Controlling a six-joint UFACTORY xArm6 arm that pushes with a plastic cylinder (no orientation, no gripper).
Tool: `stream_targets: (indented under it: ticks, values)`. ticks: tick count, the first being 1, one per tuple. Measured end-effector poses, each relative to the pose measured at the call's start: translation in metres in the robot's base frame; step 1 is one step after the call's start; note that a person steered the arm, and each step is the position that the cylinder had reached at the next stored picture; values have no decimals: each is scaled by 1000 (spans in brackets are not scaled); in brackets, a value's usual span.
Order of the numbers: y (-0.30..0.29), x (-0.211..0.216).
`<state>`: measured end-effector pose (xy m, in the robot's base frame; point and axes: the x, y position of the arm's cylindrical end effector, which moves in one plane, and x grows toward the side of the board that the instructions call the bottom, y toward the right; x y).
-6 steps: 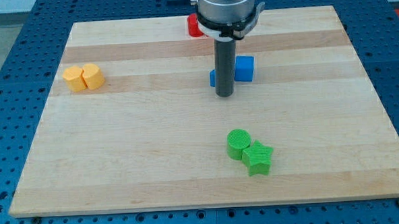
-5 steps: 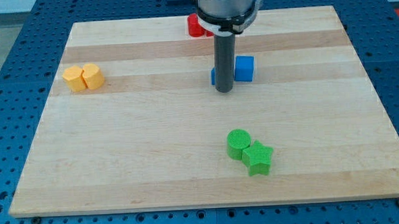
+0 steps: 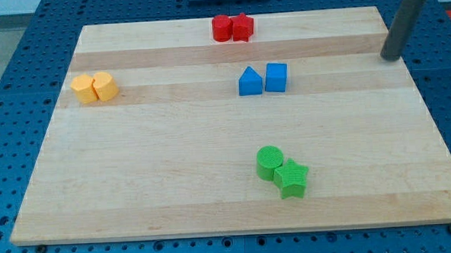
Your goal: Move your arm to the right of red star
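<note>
While the red star [image 3: 242, 27] sits at the bench's [image 3: 174, 167] top edge, my tip [image 3: 391, 57], with no pincer fitted, stands far right, so the approach likely needs a leftward slide.

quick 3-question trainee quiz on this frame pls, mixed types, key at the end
1. True or false: my tip touches a red block.
2. Which pair lies nearest the view's bottom? A yellow B blue C green
3. Fill in: the two red blocks sit at the board's ___ edge in the view.

Key: 1 false, it stands apart at the view's right edge. 2 C. 3 top.
</note>
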<state>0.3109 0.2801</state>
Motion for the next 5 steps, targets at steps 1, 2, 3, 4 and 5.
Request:
stream_targets:
  ticks: [1, 2, 3, 4, 5]
  values:
    - [-13, -58]
    - [-39, -103]
    - [-67, -119]
    - [-133, -111]
    - [-196, -92]
